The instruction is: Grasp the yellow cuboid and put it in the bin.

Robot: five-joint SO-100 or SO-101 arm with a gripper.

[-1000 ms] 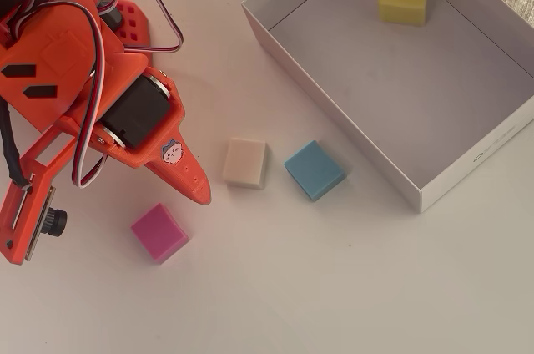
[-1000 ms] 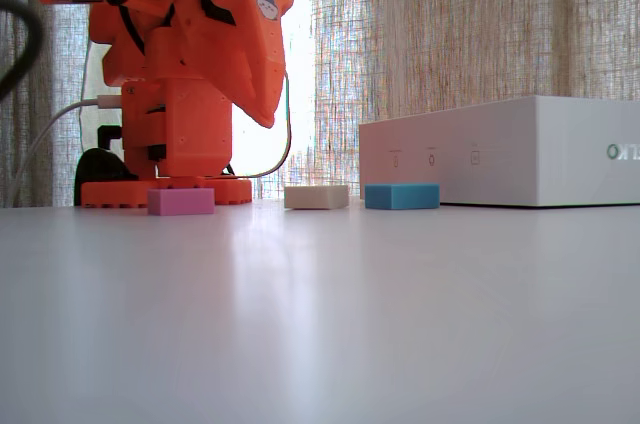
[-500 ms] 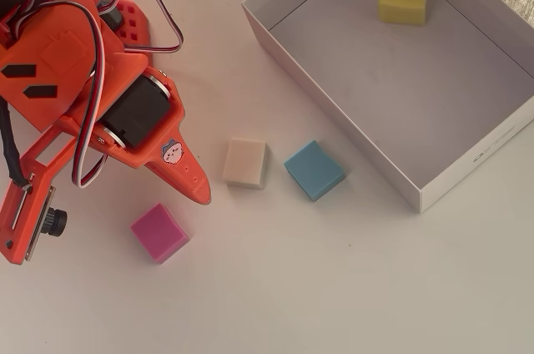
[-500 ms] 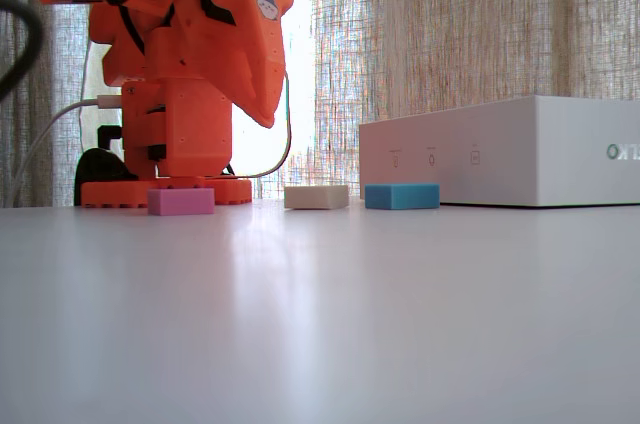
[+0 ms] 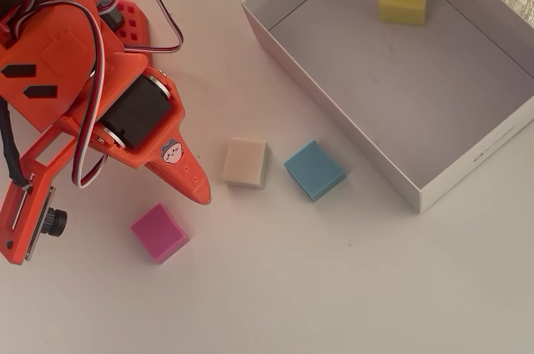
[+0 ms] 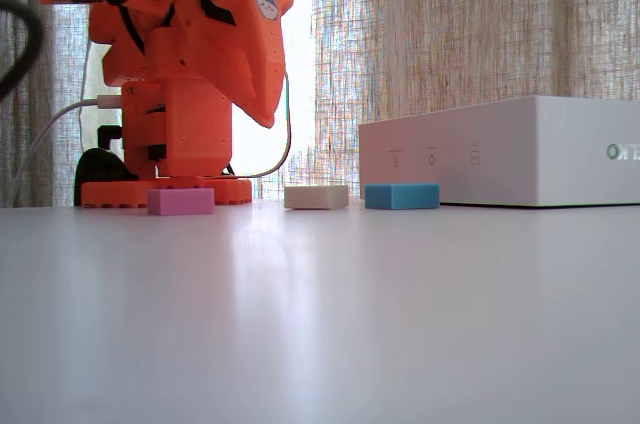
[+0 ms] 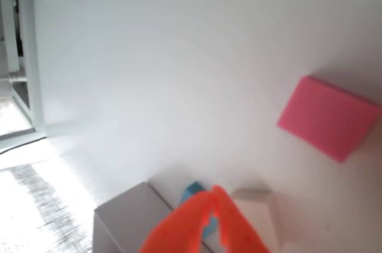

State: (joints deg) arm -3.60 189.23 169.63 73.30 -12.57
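The yellow cuboid (image 5: 402,5) lies flat on the floor of the white bin (image 5: 476,174), near its far wall in the overhead view. The bin's wall hides it in the fixed view (image 6: 500,149). It is out of the wrist view, where only a grey corner of the bin (image 7: 125,223) shows. My orange gripper (image 5: 200,194) is shut and empty. It hangs above the table left of the bin, between the pink and cream blocks. In the wrist view its fingertips (image 7: 212,198) touch. In the fixed view the gripper (image 6: 265,116) points down, well above the table.
A pink block (image 5: 158,231), a cream block (image 5: 245,162) and a blue block (image 5: 314,169) lie on the white table left of the bin. The arm's base (image 6: 165,189) stands behind the pink block (image 6: 181,201). A curtain hangs behind.
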